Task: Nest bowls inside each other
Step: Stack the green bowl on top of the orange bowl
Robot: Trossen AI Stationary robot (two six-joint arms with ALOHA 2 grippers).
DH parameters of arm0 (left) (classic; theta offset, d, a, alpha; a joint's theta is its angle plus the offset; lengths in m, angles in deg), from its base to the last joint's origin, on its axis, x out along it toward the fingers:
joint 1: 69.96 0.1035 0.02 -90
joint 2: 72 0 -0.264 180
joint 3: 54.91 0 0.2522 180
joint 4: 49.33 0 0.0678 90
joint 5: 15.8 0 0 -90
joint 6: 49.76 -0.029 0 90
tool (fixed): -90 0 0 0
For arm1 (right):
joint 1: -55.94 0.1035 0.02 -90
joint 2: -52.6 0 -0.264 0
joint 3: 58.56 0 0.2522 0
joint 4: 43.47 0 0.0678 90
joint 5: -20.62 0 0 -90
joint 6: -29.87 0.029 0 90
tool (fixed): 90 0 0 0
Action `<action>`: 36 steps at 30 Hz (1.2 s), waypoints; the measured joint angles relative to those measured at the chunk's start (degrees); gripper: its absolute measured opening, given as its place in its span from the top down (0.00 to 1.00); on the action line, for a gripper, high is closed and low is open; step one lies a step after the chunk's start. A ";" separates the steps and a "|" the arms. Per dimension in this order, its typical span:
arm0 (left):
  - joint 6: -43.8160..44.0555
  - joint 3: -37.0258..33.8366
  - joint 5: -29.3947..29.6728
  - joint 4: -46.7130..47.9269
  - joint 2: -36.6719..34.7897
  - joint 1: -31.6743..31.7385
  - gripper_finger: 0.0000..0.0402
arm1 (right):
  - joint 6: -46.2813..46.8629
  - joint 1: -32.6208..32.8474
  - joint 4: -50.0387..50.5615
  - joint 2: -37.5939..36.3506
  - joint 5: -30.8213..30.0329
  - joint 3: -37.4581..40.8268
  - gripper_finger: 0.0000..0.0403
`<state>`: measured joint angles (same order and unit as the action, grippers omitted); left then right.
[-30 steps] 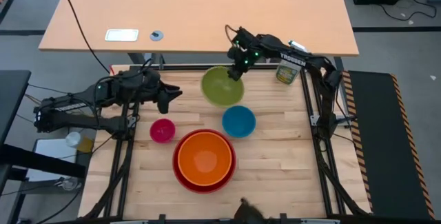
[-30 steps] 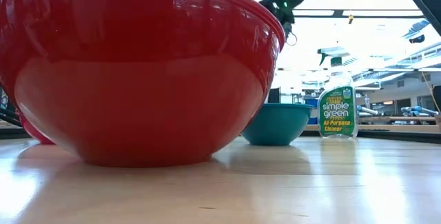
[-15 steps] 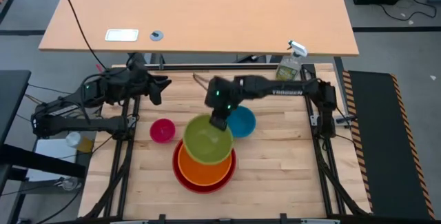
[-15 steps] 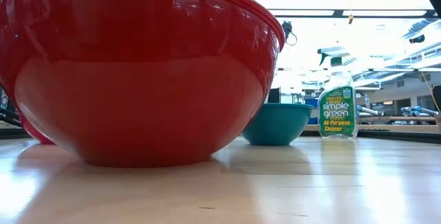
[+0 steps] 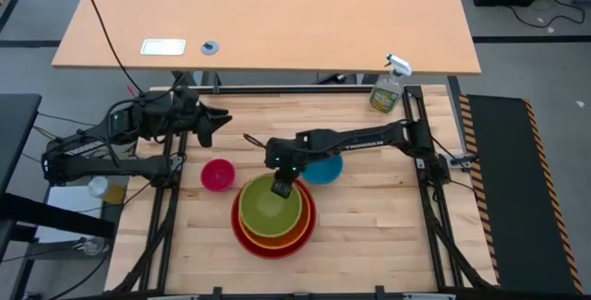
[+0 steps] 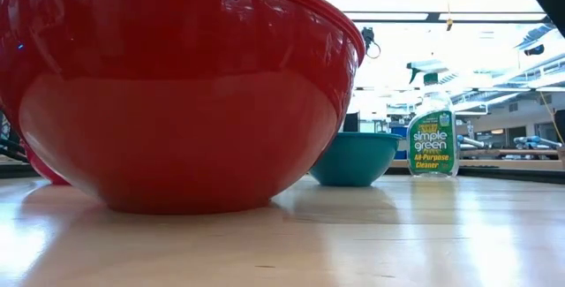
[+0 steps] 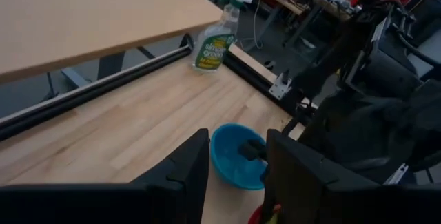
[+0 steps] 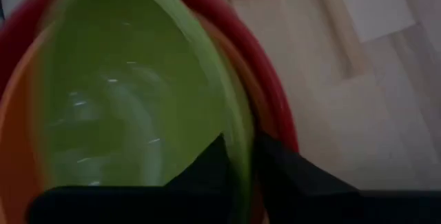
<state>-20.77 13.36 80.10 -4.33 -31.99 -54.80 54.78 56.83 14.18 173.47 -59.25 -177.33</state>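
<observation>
The green bowl (image 5: 268, 210) sits inside the orange bowl (image 5: 244, 228), which sits in the big red bowl (image 5: 307, 234) near the table's front. My right gripper (image 5: 282, 187) is opening at the green bowl's far rim. The blue bowl (image 5: 325, 168) stands on its base just beyond the stack, partly under my right arm. The pink bowl (image 5: 218, 174) stands to the stack's left. My left gripper (image 5: 208, 125) hovers open at the far left, with nothing between its fingers. The low view shows the red bowl (image 6: 177, 101) and the blue bowl (image 6: 353, 159). My right gripper has the green bowl's far rim (image 8: 240, 141) between its two fingers, one finger inside the bowl and one outside. The fingers come slanting down from the table's far side. The bowl lies open side up in the orange bowl.
A green spray bottle (image 5: 386, 92) stands at the table's far right corner, also in the low view (image 6: 433, 137). A second, lighter table (image 5: 268, 14) lies beyond the far edge. Bare wood lies to the right of the stack and in front of it.
My right gripper has carried the green bowl from the table's far side toward the near edge and down, and the bowl now lies in the orange bowl. My left gripper has drawn back a little toward the table's left edge.
</observation>
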 joint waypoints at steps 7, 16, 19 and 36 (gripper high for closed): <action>-0.13 0.00 -0.19 0.61 0.00 0.00 0.63 | -0.90 -1.63 0.43 -1.91 2.55 0.00 0.58; -0.22 0.00 -0.19 3.61 0.17 0.00 0.63 | -4.25 -6.95 15.95 -9.12 -4.44 -0.11 0.50; -0.12 0.00 -1.02 3.52 1.01 0.00 0.63 | -8.43 -8.93 20.77 -8.58 -4.62 -0.07 0.50; 0.13 -0.04 -8.02 3.91 6.82 -1.46 0.63 | -18.62 6.68 2.84 -5.70 -1.99 -1.00 0.50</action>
<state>-20.63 13.31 72.08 -0.42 -25.17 -56.27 36.17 63.52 17.02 167.77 -61.23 -178.33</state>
